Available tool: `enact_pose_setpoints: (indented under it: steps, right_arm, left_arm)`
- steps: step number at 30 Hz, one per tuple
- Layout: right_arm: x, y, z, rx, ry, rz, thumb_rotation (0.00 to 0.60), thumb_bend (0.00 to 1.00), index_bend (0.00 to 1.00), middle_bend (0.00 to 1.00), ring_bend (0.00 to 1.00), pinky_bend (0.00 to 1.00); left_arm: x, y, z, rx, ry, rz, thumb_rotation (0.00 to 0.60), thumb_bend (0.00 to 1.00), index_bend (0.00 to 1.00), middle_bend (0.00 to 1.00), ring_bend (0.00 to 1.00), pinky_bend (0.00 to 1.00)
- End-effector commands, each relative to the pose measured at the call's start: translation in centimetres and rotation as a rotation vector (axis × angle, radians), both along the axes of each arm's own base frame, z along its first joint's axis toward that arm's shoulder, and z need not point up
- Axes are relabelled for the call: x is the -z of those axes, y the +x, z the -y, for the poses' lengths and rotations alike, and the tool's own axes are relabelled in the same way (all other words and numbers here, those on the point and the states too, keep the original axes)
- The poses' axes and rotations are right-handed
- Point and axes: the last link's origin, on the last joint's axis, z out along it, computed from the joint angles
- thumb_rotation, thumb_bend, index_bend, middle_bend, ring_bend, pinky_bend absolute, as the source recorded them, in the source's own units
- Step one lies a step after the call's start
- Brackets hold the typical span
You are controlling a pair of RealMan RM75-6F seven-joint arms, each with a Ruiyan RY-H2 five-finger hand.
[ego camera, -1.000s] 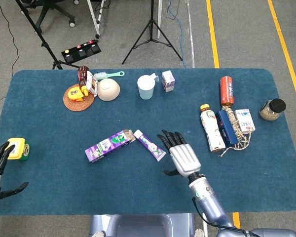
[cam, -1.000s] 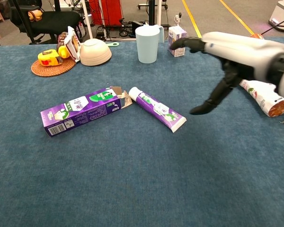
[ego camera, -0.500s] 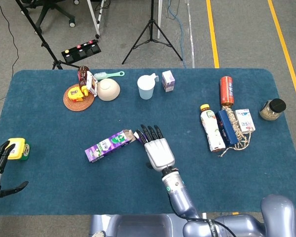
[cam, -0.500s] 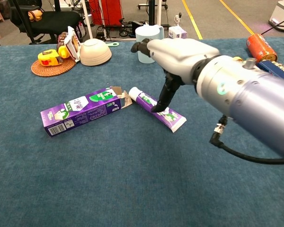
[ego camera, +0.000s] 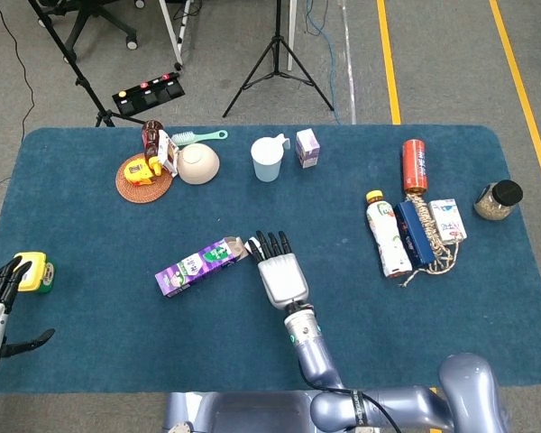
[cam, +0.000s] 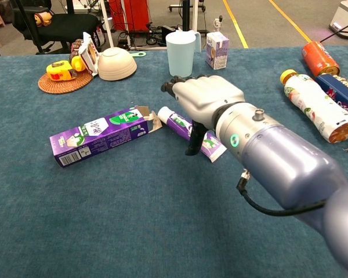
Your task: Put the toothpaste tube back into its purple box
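Note:
The purple box (cam: 101, 135) lies on its side on the blue cloth, its open flap end facing right; it also shows in the head view (ego camera: 197, 265). The purple and white toothpaste tube (cam: 175, 122) lies just right of that flap, cap toward the box. My right hand (cam: 207, 99) hovers flat over the tube's middle with fingers spread and the thumb hanging down on the tube's near side, gripping nothing. From the head view this hand (ego camera: 280, 269) hides the tube. My left hand (ego camera: 0, 293) is spread and holds nothing at the table's left edge.
A green box with a yellow lid sits beside the left hand. At the back stand a pale cup (ego camera: 267, 161), a small purple carton (ego camera: 307, 147), a bowl (ego camera: 198, 163) and a woven mat (ego camera: 132, 189). A bottle (ego camera: 389, 236), red can (ego camera: 414, 165) and jar (ego camera: 499, 199) lie right.
My right hand has swept left from beside the tube's tail to above the tube and come lower. The tube, the box and the left hand have stayed put.

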Motion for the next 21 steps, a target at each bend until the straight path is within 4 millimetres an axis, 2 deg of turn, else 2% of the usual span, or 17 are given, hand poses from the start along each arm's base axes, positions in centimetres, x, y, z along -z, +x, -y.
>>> enact_pose_setpoints:
  steps: [1, 13, 21]
  right_arm:
    - [0.8, 0.1, 0.4, 0.003, -0.004, -0.014, 0.6, 0.0, 0.0, 0.0, 0.0, 0.0]
    - [1.8, -1.4, 1.8, 0.028, -0.054, -0.046, 0.6, 0.0, 0.0, 0.0, 0.0, 0.0]
    - [2.3, -1.5, 2.2, 0.062, -0.073, -0.039, 0.6, 0.0, 0.0, 0.0, 0.0, 0.0]
  left_arm:
    - [0.0, 0.0, 0.0, -0.001, 0.001, 0.0, 0.6, 0.08, 0.0, 0.0, 0.0, 0.1]
    - [0.2, 0.0, -0.1, -0.002, 0.003, -0.001, 0.6, 0.08, 0.0, 0.0, 0.0, 0.1]
    - [0.3, 0.0, -0.1, -0.007, 0.005, -0.004, 0.6, 0.08, 0.0, 0.0, 0.0, 0.1]
